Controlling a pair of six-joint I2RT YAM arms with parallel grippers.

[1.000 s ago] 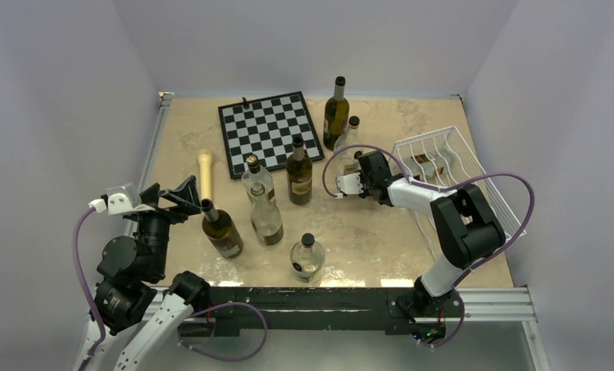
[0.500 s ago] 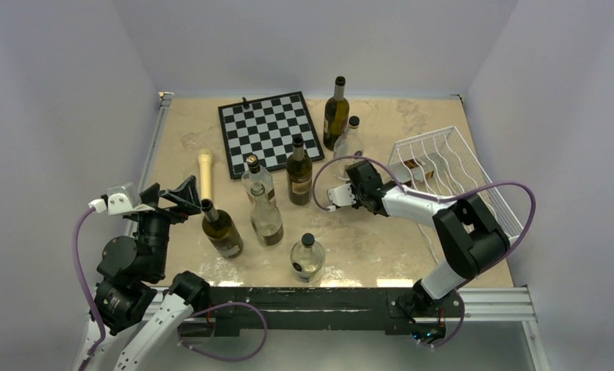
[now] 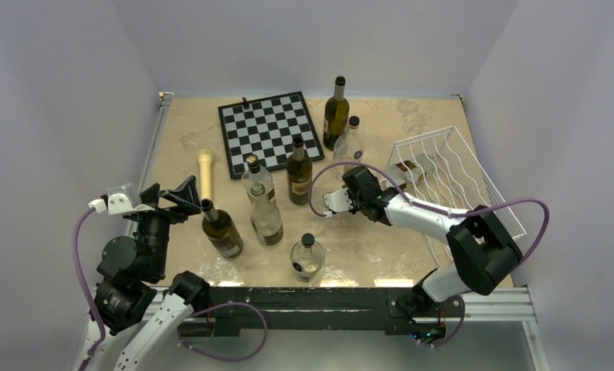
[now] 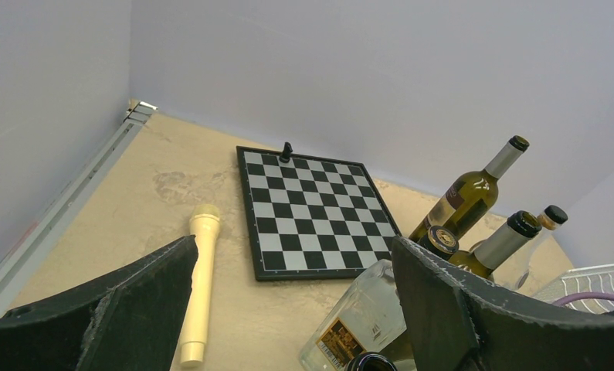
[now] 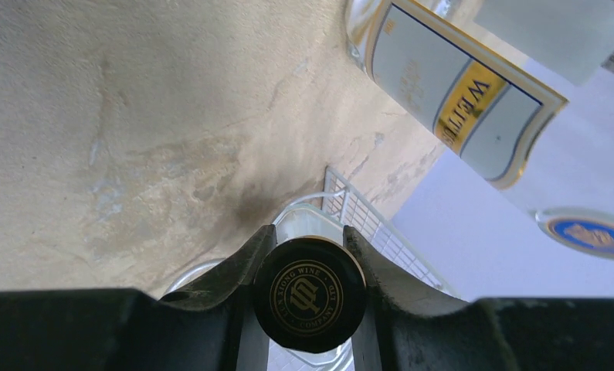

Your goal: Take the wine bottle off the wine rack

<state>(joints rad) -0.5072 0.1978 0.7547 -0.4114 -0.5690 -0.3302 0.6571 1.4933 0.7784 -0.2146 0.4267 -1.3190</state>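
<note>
Wine bottle (image 3: 408, 171): lies on its side at the left edge of the wine rack (image 3: 464, 166). Its labelled body is over the rack's wires and its neck points out toward the middle of the table (image 3: 365, 241). I cannot tell whether the body rests on the wires or is lifted just clear of them.

My right gripper (image 3: 374, 188) is clenched on the neck. In the right wrist view the black cap (image 5: 310, 296), printed with a gold emblem, sits squarely between both fingers (image 5: 253, 259), which press it from either side. Some of the rack's white wire shows beyond the cap. A clear bottle with a white and gold label (image 5: 458, 100) stands upright close by.

My left gripper (image 3: 172, 194) is spread wide and grasps nothing. It hangs above the near-left part of the table, just beside a dark bottle (image 3: 222, 232).

Other items noted:
- A clear bottle (image 3: 266, 218) and a squat clear bottle (image 3: 307, 259) stand near the front.
- A dark bottle with a label (image 3: 299, 173) stands mid-table.
- A tall green bottle (image 3: 335, 114) stands at the back.
- The chessboard (image 3: 271, 133) lies far-left, with one black piece (image 3: 245, 100) at its far edge.
- A cream cylinder (image 3: 205, 175) lies flat to the left of the board, apart from it.
</note>
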